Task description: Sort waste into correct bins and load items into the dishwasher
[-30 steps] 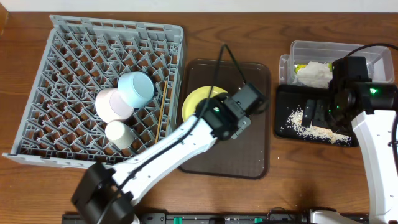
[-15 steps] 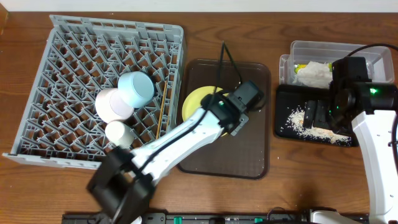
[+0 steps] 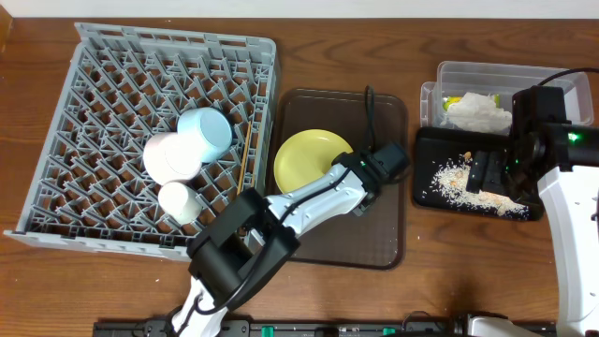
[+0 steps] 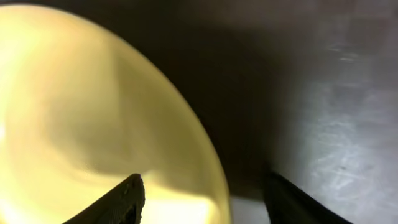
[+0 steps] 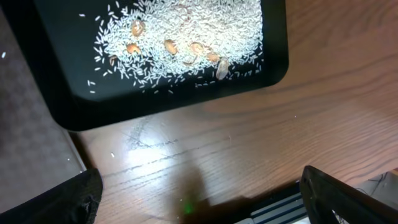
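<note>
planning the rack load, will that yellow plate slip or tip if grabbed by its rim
The yellow plate looks smooth and glossy, so probably slippery. Shallow and flat on the brown tray, it likely slides rather than tips.

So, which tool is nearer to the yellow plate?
Left. The left tool is at the yellow plate; the right tool hovers far off, by the black tray.

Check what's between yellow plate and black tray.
Overhead: the left claw at the yellow plate's rim, brown serving tray, then bare table up to the black tray.
</note>
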You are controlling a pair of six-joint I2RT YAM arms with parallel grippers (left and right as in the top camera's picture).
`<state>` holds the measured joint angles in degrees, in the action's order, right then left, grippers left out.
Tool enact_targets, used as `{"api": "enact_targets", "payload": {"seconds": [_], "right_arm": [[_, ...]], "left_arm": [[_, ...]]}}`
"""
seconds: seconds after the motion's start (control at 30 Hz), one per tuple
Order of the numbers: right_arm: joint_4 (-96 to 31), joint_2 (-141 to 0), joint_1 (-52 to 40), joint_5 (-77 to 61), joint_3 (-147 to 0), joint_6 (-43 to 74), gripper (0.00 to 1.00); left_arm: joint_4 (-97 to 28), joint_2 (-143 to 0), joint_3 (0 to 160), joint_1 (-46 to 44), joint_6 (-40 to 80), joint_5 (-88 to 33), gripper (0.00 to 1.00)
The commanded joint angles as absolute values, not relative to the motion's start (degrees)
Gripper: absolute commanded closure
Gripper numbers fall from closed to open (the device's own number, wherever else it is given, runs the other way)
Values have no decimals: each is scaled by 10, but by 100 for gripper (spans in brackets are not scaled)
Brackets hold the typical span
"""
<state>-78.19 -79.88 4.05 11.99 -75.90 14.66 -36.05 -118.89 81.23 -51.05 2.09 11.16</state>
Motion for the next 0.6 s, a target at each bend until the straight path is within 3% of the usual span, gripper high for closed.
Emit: {"api": "enact_targets", "payload": {"seconds": [0.0,0.07,0.13,0.23,0.57], "right_arm": [[-782,-797,43,120,-760,147,1],[-782,-797,43,120,-760,147,1],[-782,-797,43,120,-760,147,1],[-782,-797,43,120,-760,147,1],[-782,-797,43,120,-760,147,1]], "left_arm": [[-370,-1238,808,-508,23,151,53],[-378,-1251,807,-508,23,152,78],[-387,-1260,807,-509,23,154,87],[-397,-1264,807,-509,23,173,94],[-438,-1249,813,-509,22,236,94]]}}
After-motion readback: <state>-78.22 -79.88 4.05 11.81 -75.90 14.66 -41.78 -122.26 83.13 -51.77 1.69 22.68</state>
